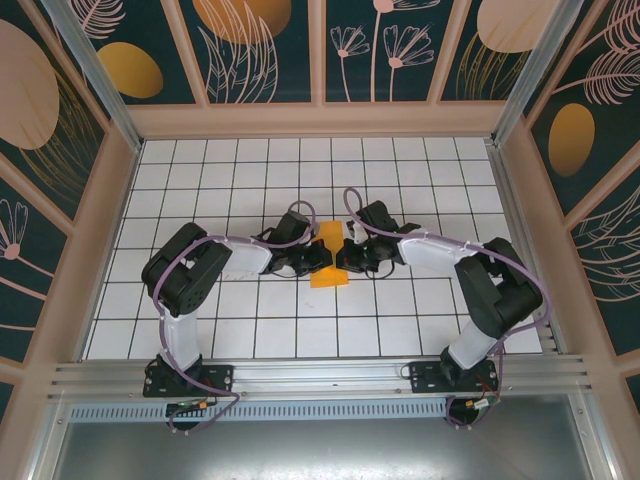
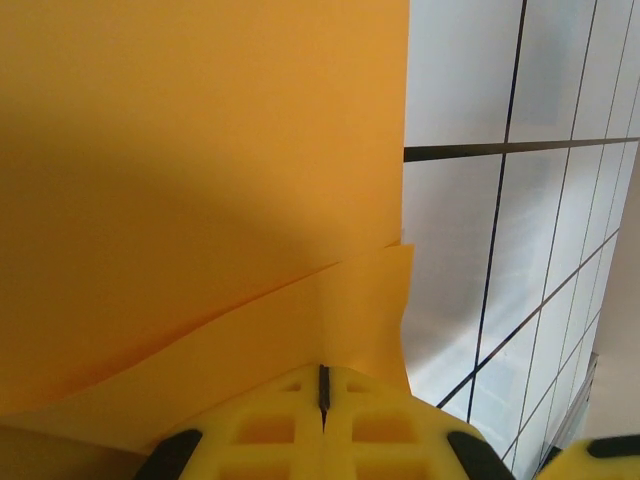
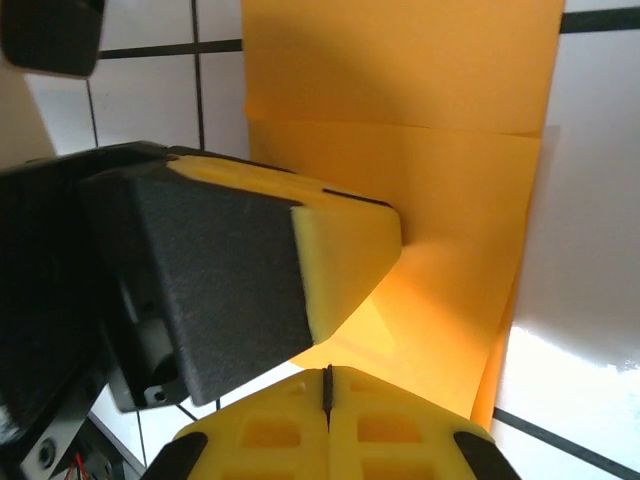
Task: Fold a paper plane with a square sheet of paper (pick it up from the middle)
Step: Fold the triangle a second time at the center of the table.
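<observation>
Now both sets of jaws are pressed together. The left gripper (image 2: pixel 323 398) and the right gripper (image 3: pixel 327 388) each touch their tips to the folded orange paper (image 1: pixel 328 268), which lies mid-table (image 1: pixel 250 330) between them.

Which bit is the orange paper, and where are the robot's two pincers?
orange paper (image 1: pixel 330 277): top view, its bare near end between the arms.
left pincer (image 2: pixel 323 385): left wrist view, seam between its shut yellow fingertips.
right pincer (image 3: pixel 327 385): right wrist view, seam between its shut yellow fingertips.
</observation>
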